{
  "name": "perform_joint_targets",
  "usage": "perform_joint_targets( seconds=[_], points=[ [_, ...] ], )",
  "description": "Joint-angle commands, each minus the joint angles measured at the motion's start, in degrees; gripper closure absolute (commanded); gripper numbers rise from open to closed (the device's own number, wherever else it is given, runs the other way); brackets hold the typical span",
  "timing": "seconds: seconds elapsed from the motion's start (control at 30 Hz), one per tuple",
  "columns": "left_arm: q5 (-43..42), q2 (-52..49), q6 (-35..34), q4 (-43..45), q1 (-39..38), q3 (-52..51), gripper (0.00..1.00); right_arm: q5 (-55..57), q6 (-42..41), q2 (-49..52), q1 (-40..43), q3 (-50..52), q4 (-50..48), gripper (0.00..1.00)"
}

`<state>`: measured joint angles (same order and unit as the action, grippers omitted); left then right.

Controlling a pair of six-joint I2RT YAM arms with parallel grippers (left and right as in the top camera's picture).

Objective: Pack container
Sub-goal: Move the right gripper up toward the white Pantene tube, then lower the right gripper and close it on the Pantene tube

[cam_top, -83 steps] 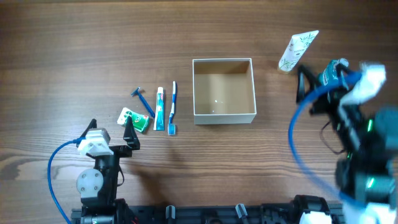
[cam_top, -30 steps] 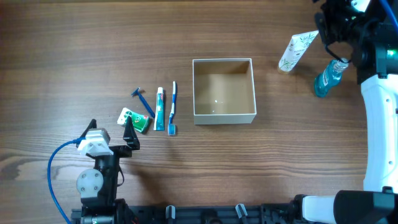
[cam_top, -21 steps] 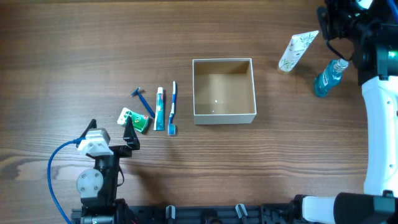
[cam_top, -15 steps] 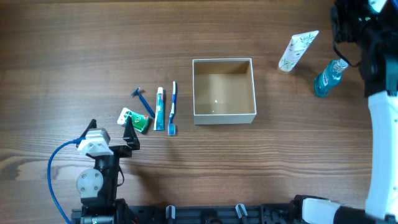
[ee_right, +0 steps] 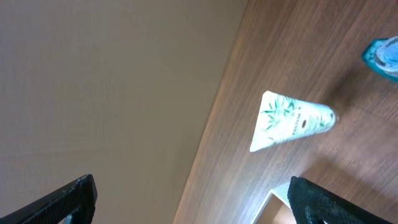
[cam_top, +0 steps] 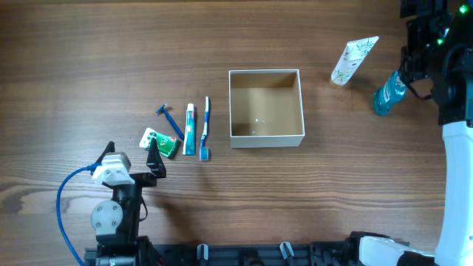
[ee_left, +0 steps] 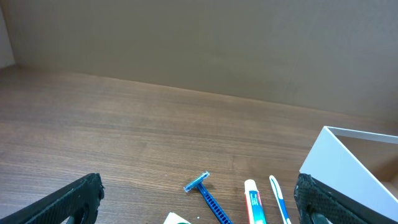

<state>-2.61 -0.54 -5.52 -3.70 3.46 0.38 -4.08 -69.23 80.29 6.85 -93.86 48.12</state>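
Observation:
The container (cam_top: 266,138), a square white-walled box with a tan inside, stands open and empty mid-table; it also shows in the left wrist view (ee_left: 346,163). A blue razor (cam_top: 170,120), a toothpaste tube (cam_top: 190,129) and a toothbrush (cam_top: 205,127) lie left of it, by a green and white packet (cam_top: 157,141). My left gripper (cam_top: 133,154) is open, just in front of the packet. A blue bottle (cam_top: 386,94) and a white leaf-print tube (cam_top: 353,60) stand at the back right. My right gripper (cam_top: 415,53) is open and empty, just right of the bottle.
The razor (ee_left: 205,190), toothpaste tube (ee_left: 254,200) and toothbrush (ee_left: 280,198) show between the left fingers in the left wrist view. The right wrist view shows the leaf-print tube (ee_right: 289,121), the bottle's end (ee_right: 384,55) and a beige wall behind the table.
My right arm swung farther to the back right, then drifted right. The left arm has not moved.

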Motion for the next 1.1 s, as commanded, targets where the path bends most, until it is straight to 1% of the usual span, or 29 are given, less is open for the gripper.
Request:
perform_joint_targets(
  seconds=[0.0,0.07,0.27,0.43,0.63,0.7,0.83,1.07],
  points=[
    [0.74,0.15,-0.96,-0.61,-0.28,-0.04,0.00,-0.04,-1.77,0.13,0.17,-0.48,2.34,0.00],
    [0.74,0.15,-0.96,-0.61,-0.28,-0.04,0.00,0.63,-1.97,0.55,0.17,-0.24,2.29,0.00],
    [0.74,0.15,-0.96,-0.61,-0.28,-0.04,0.00,-2.71,-10.97,2.86,0.17,-0.24,1.16,0.00],
    [0.74,0.15,-0.96,-0.61,-0.28,-0.04,0.00,-9.25,-12.90,7.13,0.17,-0.24,-2.25,0.00],
    [0.74,0.15,-0.96,-0.61,-0.28,-0.04,0.00,-8.13,-13.81,9.94,0.20,-0.24,0.11,0.00],
    [0.74,0.15,-0.96,-0.61,-0.28,-0.04,0.00,-7.76,-16.11,10.36,0.17,-0.24,0.87,0.00],
    [0.74,0.15,-0.96,-0.61,-0.28,-0.04,0.00,-7.65,-17.35,12.11,0.17,-0.24,1.05,0.00],
    [0.74,0.15,-0.96,-0.61,-0.31,-0.04,0.00,-10.88,-16.98,15.91,0.17,-0.24,0.83,0.00]
  ],
)
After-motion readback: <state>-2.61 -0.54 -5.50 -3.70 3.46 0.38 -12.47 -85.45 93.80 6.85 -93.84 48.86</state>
